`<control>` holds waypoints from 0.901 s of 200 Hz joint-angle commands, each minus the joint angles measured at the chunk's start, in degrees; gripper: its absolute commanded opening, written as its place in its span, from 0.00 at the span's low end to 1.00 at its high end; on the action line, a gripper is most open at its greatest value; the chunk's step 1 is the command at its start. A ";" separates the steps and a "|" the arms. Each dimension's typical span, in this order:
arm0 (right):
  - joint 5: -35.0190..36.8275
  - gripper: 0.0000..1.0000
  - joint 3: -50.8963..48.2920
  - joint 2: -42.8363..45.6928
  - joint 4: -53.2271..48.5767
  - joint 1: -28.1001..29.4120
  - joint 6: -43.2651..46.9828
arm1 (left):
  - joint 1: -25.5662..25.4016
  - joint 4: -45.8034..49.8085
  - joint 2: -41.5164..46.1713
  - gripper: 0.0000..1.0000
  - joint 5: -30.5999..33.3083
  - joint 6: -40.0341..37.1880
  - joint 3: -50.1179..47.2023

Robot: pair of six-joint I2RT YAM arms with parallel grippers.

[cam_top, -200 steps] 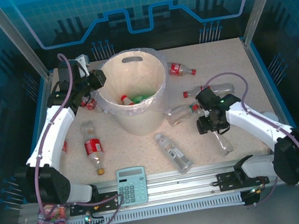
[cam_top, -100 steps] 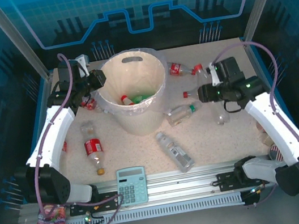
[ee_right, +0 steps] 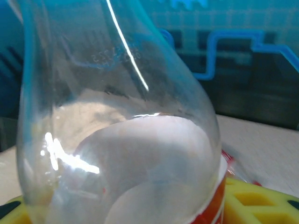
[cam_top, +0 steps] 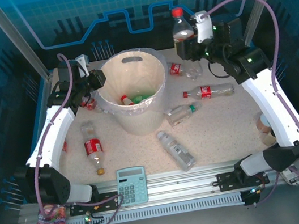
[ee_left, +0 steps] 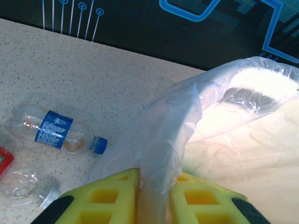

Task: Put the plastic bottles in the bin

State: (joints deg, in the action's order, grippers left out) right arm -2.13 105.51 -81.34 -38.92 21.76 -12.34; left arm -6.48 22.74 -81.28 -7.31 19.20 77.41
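We are holding a red-capped bottle (cam_top: 181, 26) aloft, right of the bin (cam_top: 142, 122).
Our right gripper (cam_top: 189, 48) is grasping it upright over the counter (cam_top: 227, 128); our left gripper (ee_left: 154, 198) is pinching the bin's clear liner (ee_left: 163, 126) at the rim.

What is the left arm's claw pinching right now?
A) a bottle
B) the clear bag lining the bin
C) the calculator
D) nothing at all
B: in the left wrist view the left gripper is shut on a fold of the clear bag at the edge of the bin.
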 commanded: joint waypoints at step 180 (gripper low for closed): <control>-9.21 0.48 16.43 -32.47 1.89 18.85 3.68 | 0.70 1.18 1.82 0.21 0.63 -0.72 -1.69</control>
State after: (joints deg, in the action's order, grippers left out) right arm -10.17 123.61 -113.51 -37.34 39.77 -9.98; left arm -6.48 22.52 -80.82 -7.11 19.20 76.97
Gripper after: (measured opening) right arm 0.493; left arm 0.211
